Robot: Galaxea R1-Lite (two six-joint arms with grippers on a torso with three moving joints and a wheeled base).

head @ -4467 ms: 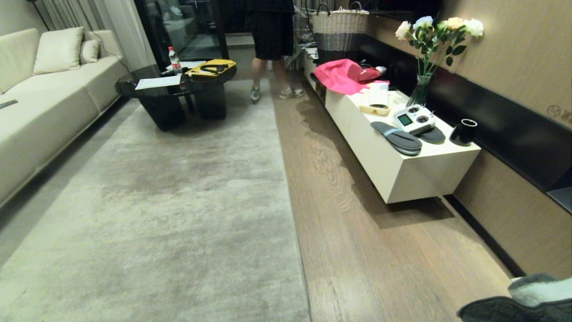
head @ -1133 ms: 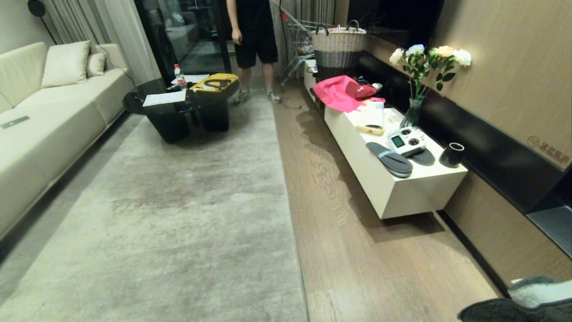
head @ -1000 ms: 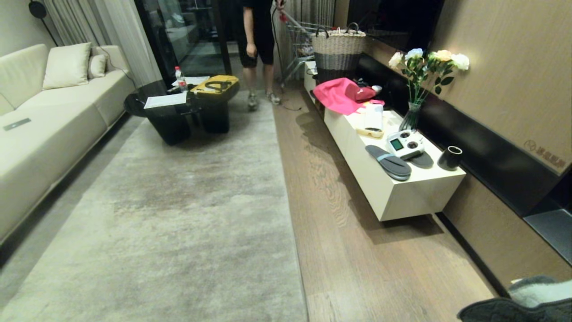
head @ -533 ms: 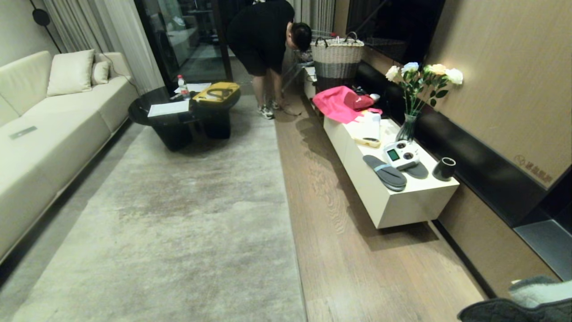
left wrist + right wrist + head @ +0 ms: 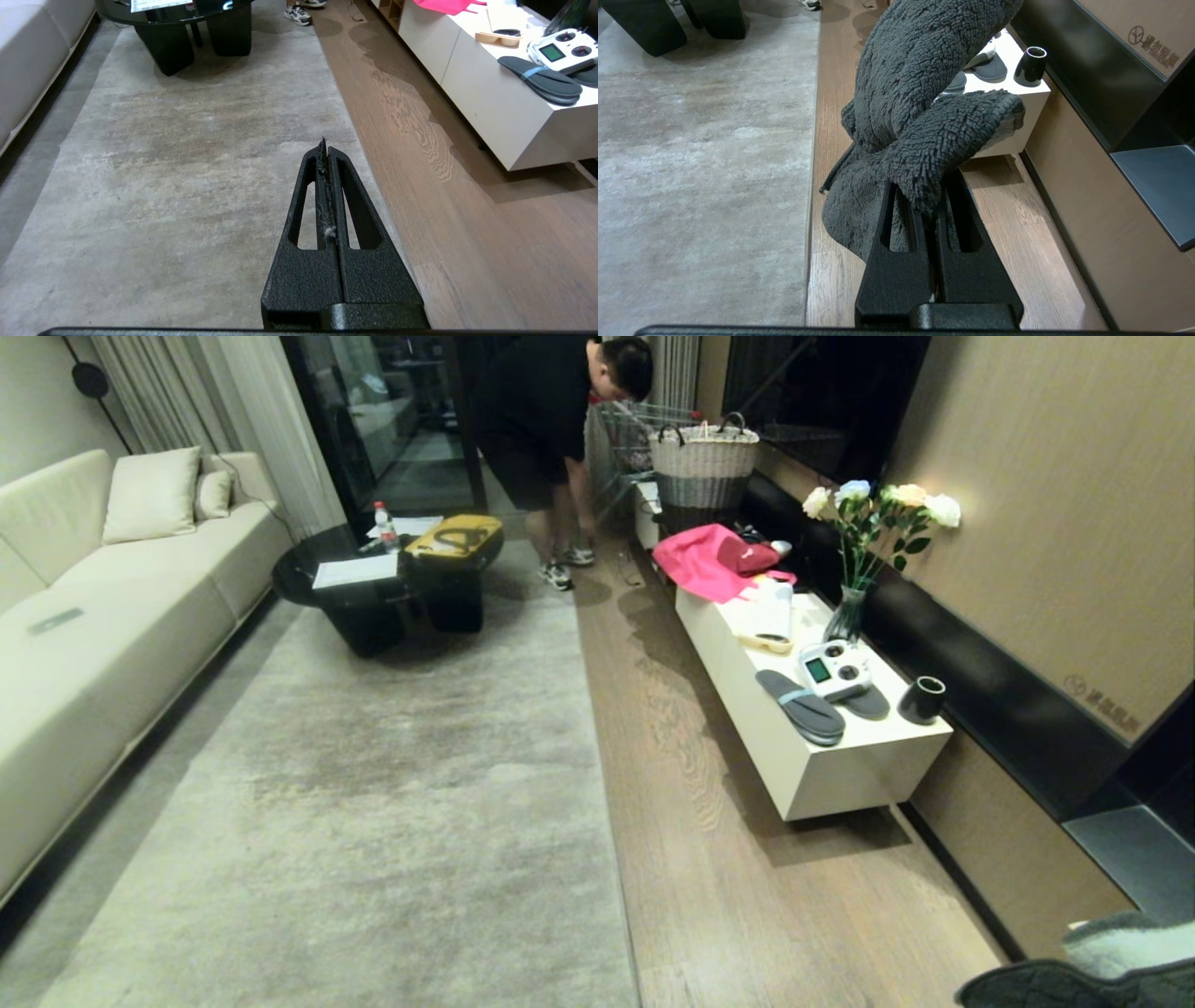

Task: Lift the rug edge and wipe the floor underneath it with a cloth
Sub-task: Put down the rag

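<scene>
At the bottom right of the head view, the cloth [image 5: 1111, 957] sits bunched in the right claw [image 5: 924, 205], which is clenched on it, dark side out. The left claw [image 5: 325, 154] is clenched on nothing, hanging above the rug. The rug edge [image 5: 602, 784] runs up the middle of the frame, lying flat against the floor [image 5: 747, 859]. To do this well, I judge the robot should get low beside that border, then release the left claw to pinch the binding. Far off, a person [image 5: 551, 420] bends near a basket [image 5: 703, 462].
</scene>
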